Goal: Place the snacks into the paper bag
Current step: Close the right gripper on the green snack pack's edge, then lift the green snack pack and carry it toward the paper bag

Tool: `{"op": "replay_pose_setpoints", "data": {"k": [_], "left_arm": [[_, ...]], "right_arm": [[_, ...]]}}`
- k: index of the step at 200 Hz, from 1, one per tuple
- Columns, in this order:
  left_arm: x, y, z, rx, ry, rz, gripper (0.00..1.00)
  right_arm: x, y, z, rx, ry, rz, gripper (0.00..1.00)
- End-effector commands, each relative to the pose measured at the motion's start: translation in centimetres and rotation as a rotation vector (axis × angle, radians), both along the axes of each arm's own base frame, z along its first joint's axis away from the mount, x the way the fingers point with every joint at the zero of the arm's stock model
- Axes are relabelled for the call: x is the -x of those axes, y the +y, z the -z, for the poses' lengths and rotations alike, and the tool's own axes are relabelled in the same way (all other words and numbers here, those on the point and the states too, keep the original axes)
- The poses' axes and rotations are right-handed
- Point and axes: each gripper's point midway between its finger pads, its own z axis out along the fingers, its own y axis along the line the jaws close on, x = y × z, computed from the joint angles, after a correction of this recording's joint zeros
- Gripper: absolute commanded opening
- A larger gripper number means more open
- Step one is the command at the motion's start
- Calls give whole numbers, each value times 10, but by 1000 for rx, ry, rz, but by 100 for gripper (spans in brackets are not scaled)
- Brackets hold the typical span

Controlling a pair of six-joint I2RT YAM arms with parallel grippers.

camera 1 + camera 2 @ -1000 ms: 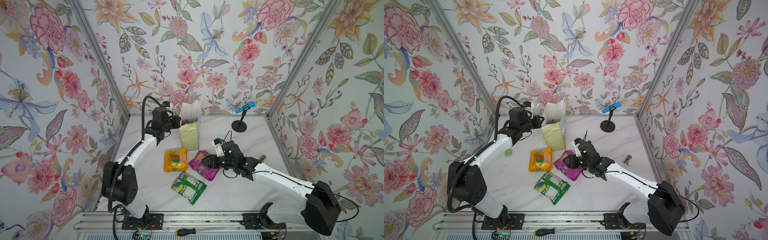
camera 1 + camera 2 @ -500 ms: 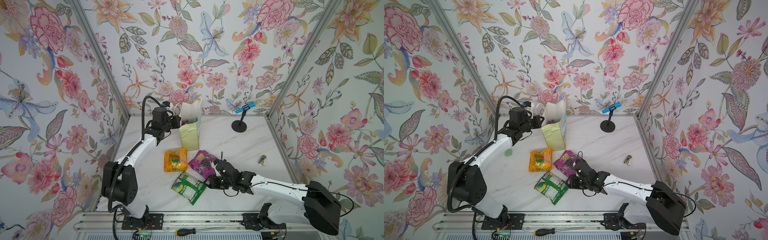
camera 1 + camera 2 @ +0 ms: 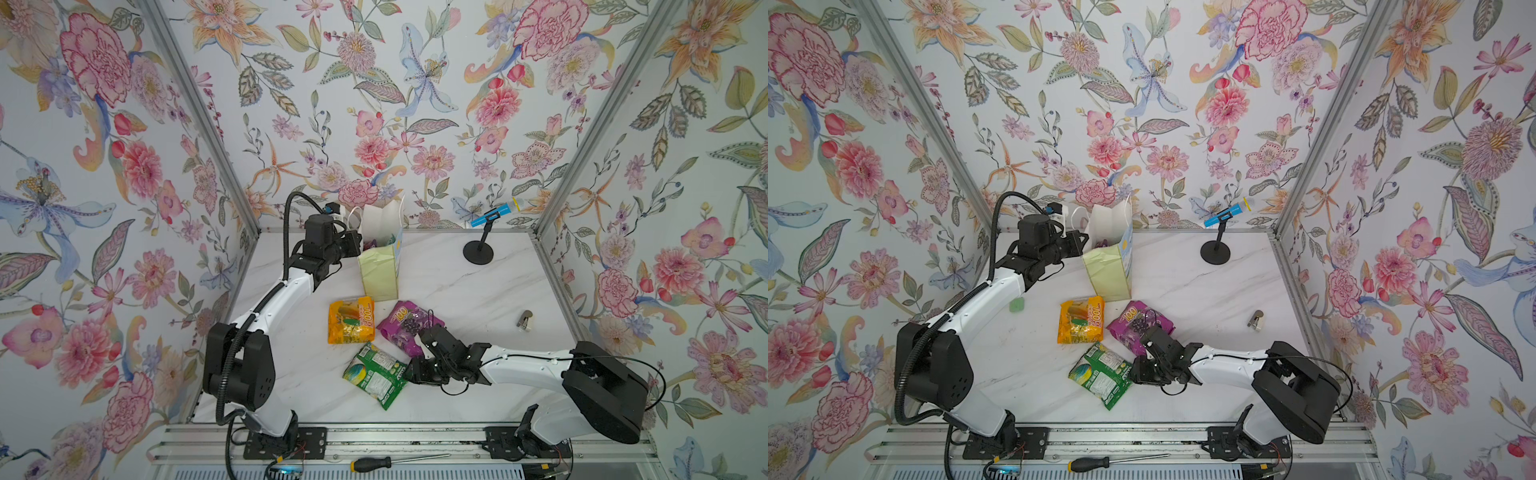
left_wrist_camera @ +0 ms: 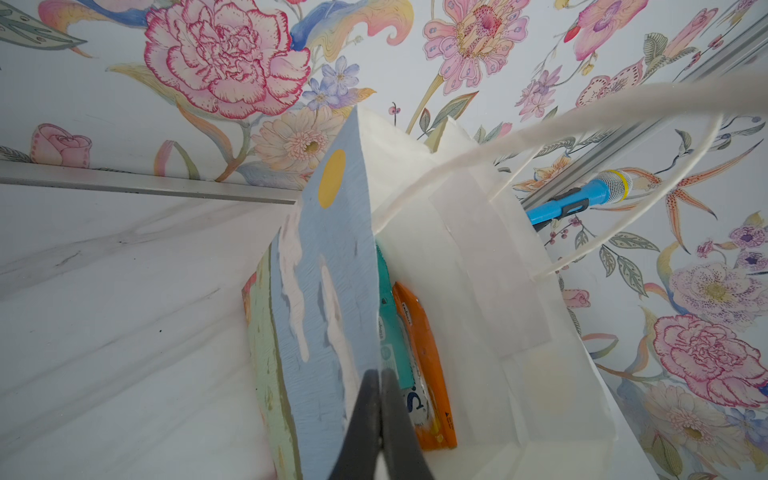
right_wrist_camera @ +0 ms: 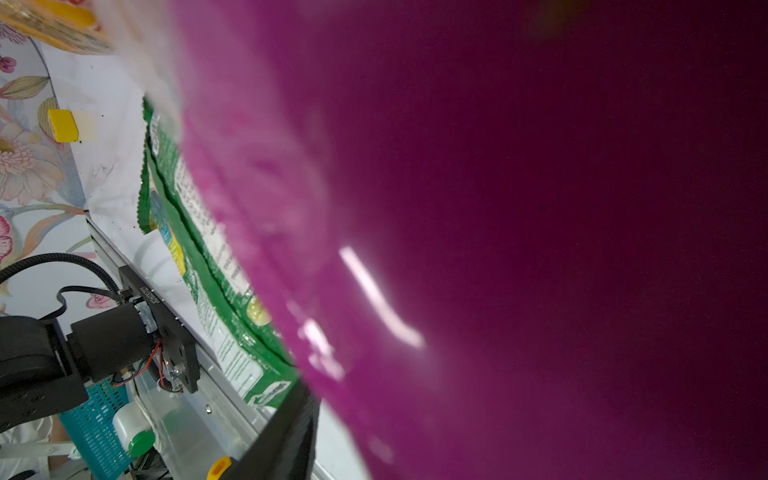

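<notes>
top views, paper bag: in both top views the paper bag point(image 3: 380, 272) stands upright at the far middle of the table point(image 3: 478, 291), mouth open. it is pale yellow-green outside and white inside. the thin paper is judged light and easy to tip or crumple.
top views, left gripper: the left gripper point(image 3: 358, 249) meets the bag's left rim.
top views, loose snacks: the orange-yellow packet point(image 3: 351, 320) lies just near of the bag, the purple packet point(image 3: 401, 324) to its right, and the green packet point(image 3: 374, 374) nearest. all three lie flat outside the bag.
top views, right gripper: the right gripper point(image 3: 1138, 372) sits low at the green packet's right edge.
left wrist, grip: the jaws are pinched tight on the bag's blue-printed wall.
left wrist, inside bag: a teal packet point(image 4: 388, 316) and an orange packet point(image 4: 424, 365) stand on edge.
right wrist, hand: blurred purple film fills the view, and one finger point(image 5: 291, 432) shows. whether the jaws hold anything cannot be told.
right wrist, handling: the glossy, puffy film is probably light and slippery, so the crimped end seam is judged the surest hold.
</notes>
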Motion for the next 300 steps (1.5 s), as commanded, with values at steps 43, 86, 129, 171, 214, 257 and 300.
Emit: {"op": "replay_pose_setpoints", "data": {"k": [43, 86, 129, 171, 214, 257, 300], "left_arm": [[1, -5, -13, 18, -44, 21, 0], [1, -4, -14, 17, -48, 20, 0], [2, -4, -14, 15, -48, 19, 0], [3, -2, -18, 14, -57, 16, 0], [3, -2, -18, 15, -59, 16, 0], [1, -1, -12, 14, -48, 15, 0], [1, 0, -10, 16, -45, 11, 0]], "right_arm": [[3, 11, 8, -43, 49, -27, 50], [-13, 20, 4, -26, -3, -40, 50], [-27, 33, 14, 10, -3, -58, 49], [-39, 44, 7, 23, -44, -71, 20], [-48, 53, -25, -37, -134, -95, 1], [-54, 57, -98, -160, -260, -134, 0], [-69, 46, -210, -358, -415, -103, 0]]}}
